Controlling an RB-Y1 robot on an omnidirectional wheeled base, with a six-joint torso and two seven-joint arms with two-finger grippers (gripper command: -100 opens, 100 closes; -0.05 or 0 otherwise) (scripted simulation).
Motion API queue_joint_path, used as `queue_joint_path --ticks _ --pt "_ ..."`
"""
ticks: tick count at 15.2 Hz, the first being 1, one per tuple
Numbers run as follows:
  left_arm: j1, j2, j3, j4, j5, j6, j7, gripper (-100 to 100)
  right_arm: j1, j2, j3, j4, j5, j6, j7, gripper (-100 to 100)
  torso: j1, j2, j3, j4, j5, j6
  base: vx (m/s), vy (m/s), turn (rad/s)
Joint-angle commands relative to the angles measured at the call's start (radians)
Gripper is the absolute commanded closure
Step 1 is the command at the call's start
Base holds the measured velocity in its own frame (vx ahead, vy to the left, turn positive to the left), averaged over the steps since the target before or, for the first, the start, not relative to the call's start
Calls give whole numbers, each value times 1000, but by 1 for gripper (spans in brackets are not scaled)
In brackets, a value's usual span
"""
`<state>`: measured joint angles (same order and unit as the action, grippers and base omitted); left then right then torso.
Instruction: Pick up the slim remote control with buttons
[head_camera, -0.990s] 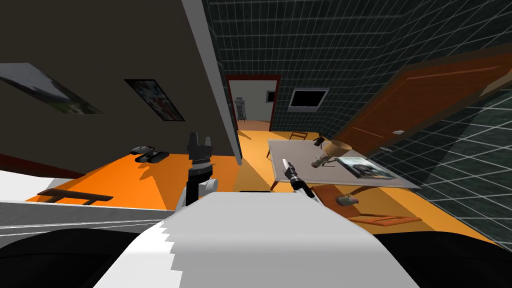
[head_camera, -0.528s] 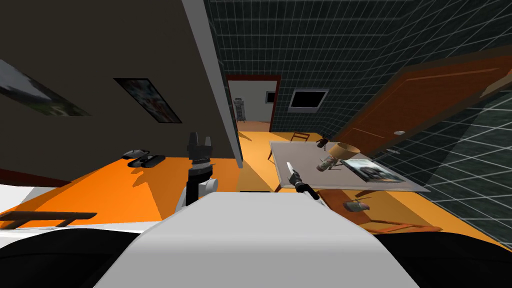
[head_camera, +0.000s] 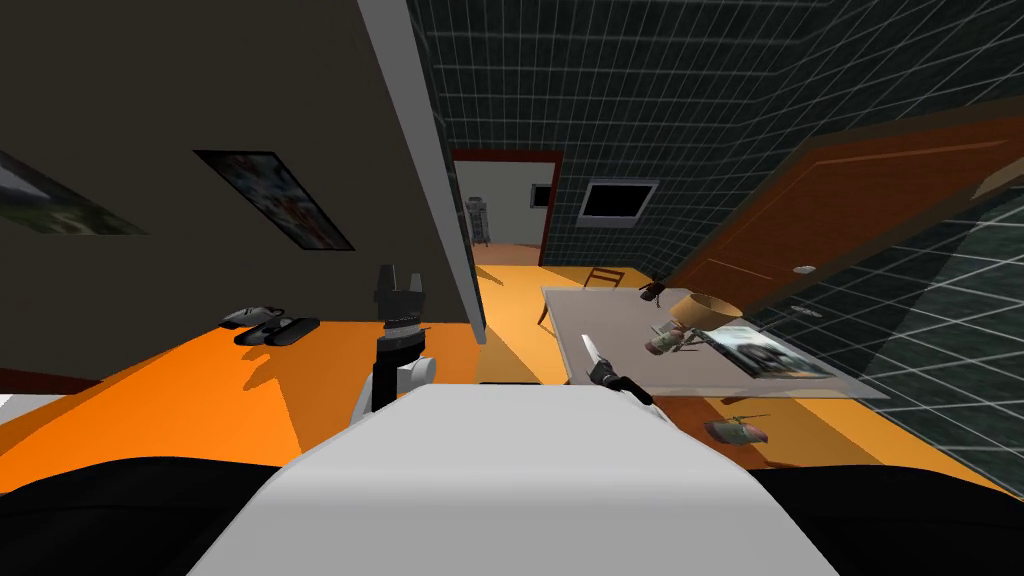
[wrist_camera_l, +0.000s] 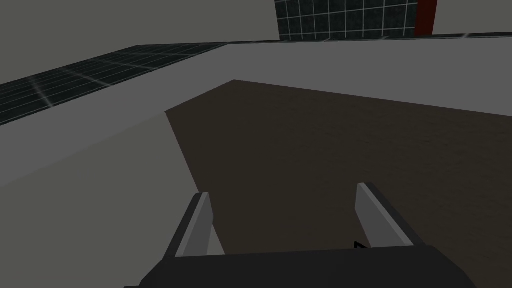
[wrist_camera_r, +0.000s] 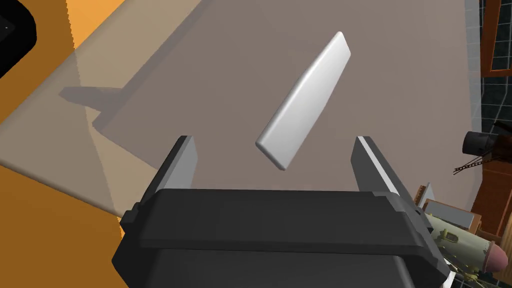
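Hovering right hand (wrist_camera_r: 274, 141) wide open, empty | white remote (wrist_camera_r: 305, 100) long axis points away, near end between fingers (wrist_camera_r: 186, 160)

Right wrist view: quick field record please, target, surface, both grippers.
target: slim white remote, no buttons visible
surface: grey-brown table beneath it
right gripper: open, remote's near end between the fingers, not touching them
left gripper: open, empty, raised on my left

dark boxy right gripper (wrist_camera_r: 273, 141), thin light grey blade fingers (wrist_camera_r: 186, 160)
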<state>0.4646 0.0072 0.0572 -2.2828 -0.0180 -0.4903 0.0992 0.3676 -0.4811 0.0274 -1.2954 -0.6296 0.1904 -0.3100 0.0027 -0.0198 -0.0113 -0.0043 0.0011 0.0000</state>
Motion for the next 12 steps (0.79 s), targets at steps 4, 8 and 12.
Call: queue_joint_path --ticks 4,8,12 --pt "0 0 0 0 0 0 0 0 -8 -27 -26 81 -59 87 -24 -100 -1 4 2 1 0 0 156 30 -13" --pt "0 0 0 0 0 0 0 0 -19 -63 -55 166 -137 162 -54 -100 -3 7 4 2 -1 0 139 17 23" --pt "0 0 0 0 0 0 0 0 -24 -79 -70 246 -181 218 -68 -100 -3 5 3 1 -1 0 178 8 30"
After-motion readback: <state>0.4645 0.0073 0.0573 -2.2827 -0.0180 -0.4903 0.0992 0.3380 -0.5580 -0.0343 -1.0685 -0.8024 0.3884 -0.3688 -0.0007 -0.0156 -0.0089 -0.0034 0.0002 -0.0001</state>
